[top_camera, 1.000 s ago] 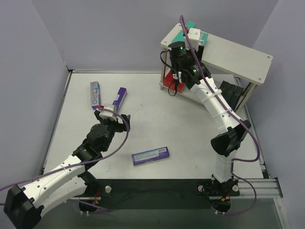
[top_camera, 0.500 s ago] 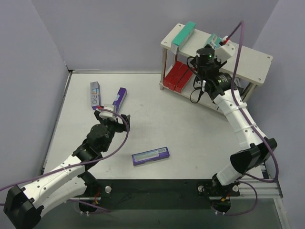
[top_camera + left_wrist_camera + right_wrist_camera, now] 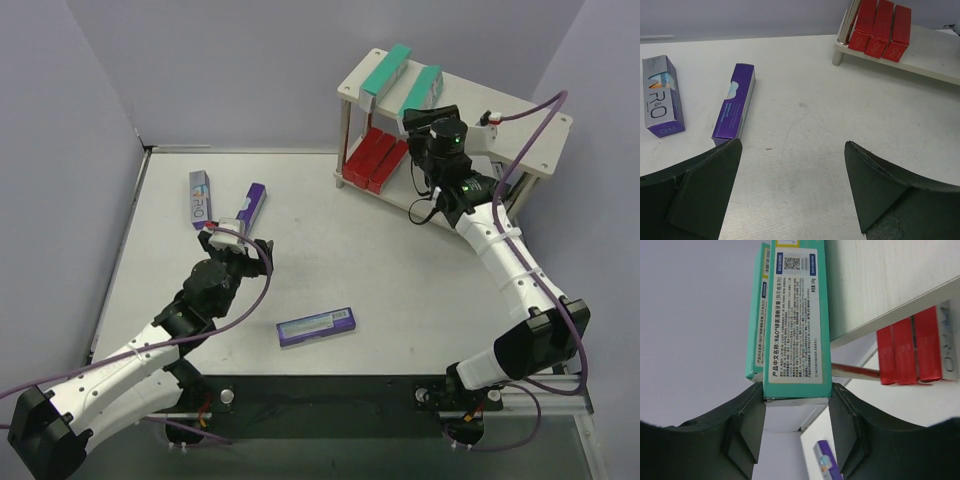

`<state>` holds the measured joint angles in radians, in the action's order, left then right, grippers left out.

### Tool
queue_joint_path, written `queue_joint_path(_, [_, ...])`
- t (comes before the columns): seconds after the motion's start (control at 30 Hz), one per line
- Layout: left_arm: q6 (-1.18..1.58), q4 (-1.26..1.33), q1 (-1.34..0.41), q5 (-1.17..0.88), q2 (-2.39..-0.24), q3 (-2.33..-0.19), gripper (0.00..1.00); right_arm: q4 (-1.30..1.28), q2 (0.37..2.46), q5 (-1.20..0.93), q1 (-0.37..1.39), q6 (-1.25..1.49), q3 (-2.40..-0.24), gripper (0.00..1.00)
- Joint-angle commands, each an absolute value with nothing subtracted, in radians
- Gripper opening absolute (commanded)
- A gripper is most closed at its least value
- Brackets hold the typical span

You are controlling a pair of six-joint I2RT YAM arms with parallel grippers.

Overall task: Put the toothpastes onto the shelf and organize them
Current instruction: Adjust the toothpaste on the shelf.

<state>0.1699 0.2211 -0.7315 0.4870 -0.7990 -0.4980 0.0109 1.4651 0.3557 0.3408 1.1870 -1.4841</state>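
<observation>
The right gripper [image 3: 797,396] is clamped on the near end of a long teal toothpaste carton [image 3: 797,315], with one black finger [image 3: 747,425] pressed to each long side. The carton lies on the top board of the two-tier beige shelf with thin metal legs [image 3: 505,118]. A second teal carton [image 3: 759,315] lies just beside it on the same board, parallel and nearer the board's left end. Below them, three red cartons [image 3: 910,347] sit side by side, touching, on the lower board. Across the white table [image 3: 400,260], the left gripper [image 3: 790,185] hovers low with its jaws spread wide and nothing between them. Just ahead of its left finger, a purple carton [image 3: 734,100] lies flat on the table. A silver-faced carton with a purple end [image 3: 661,95] lies near it, farther left, the two apart. A third carton, purple with a silver face [image 3: 316,326], rests flat nearer the arm bases, well apart from the shelf.
</observation>
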Motion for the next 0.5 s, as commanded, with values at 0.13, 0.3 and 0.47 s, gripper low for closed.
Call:
queue_joint_path(0.13, [0.144,0.249,-0.735,0.506,-0.796,-0.532,0.95,0.271,1.516,0.284,0.321,1.400,-1.387,0.44])
queue_joint_path(0.3, [0.141,0.249,-0.735,0.511,-0.799,-0.534,0.95,0.285,1.555,0.287,0.319,1.417,-1.399,0.49])
queue_joint_path(0.47, [0.137,0.250,-0.735,0.514,-0.802,-0.534,0.95,0.311,1.565,0.281,0.316,1.446,-1.385,0.55])
